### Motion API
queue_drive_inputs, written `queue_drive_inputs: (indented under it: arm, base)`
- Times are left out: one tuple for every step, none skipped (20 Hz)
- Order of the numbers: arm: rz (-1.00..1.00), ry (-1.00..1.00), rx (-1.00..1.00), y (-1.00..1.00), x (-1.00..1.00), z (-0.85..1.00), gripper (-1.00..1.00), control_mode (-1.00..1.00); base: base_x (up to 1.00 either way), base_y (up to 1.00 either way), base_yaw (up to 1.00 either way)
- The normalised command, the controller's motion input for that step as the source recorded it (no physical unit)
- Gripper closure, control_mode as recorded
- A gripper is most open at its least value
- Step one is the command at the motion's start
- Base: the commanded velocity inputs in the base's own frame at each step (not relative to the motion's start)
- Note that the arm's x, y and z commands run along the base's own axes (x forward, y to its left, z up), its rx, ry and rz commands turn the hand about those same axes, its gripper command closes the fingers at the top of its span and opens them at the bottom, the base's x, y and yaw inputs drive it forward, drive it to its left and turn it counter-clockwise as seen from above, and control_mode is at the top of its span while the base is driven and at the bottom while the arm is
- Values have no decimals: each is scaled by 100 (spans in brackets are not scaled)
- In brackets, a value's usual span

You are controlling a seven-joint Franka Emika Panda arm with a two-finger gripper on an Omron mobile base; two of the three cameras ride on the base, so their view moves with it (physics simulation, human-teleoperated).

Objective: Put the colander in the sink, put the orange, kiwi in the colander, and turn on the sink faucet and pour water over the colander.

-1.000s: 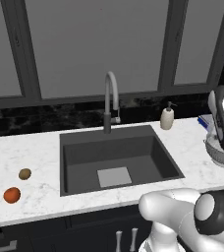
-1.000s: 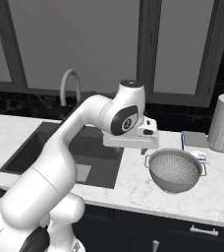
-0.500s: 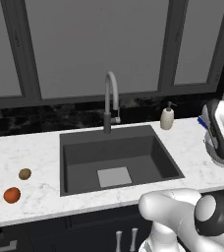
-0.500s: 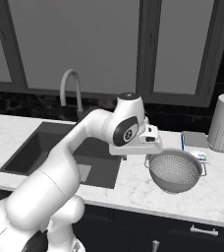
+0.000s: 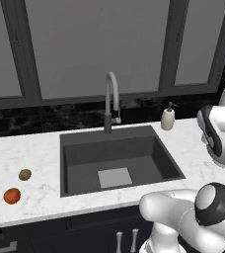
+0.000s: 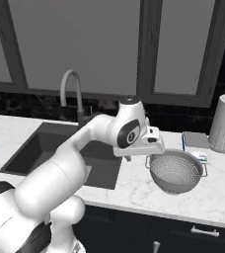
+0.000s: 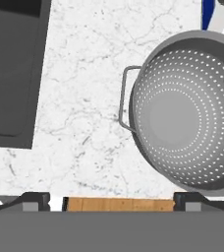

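Left base view gives you the sink [image 5: 134, 148] sunk mid-counter, the faucet [image 5: 110, 101] at its back edge, and the orange [image 5: 12, 195] and kiwi [image 5: 24, 174] near the counter's [image 5: 20, 153] left front edge, apart from each other.

Right base view puts the colander [image 6: 176, 171] on the counter right of the sink, near the front edge, with bare marble between its rim and the basin.

Hand view shows you the gripper [image 7: 111, 201] spread wide, holding nothing, above open marble beside the colander's left handle [image 7: 126, 98].
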Motion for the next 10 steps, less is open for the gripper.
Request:
queue_drive_inputs:
  arm:
    - [0,0,-4,0,17,-31,-100,-100]
    - [0,0,-4,0,24,-34,-100,-100]
    - [0,-1,-5,0,29,-34,-100,-100]
    - [0,0,-3,0,34,-31,-100,-100]
    - [0,0,-1,0,34,-31,-100,-100]
    - [0,0,0,0,32,-31,-100,-100]
    - [0,0,0,0,32,-31,-100,-100]
    - [0,0,0,0,31,-32,-100,-100]
    - [0,0,0,0,29,-33,-100,-100]
    - [0,0,0,0,30,-30,-100,-100]
  base:
    - [0,0,0]
    - [0,0,0]
    - [0,0,0]
    - [0,0,0]
    - [0,0,0]
    - [0,0,0]
    - [0,0,0]
    - [0,0,0]
    - [0,0,0]
    - [0,0,0]
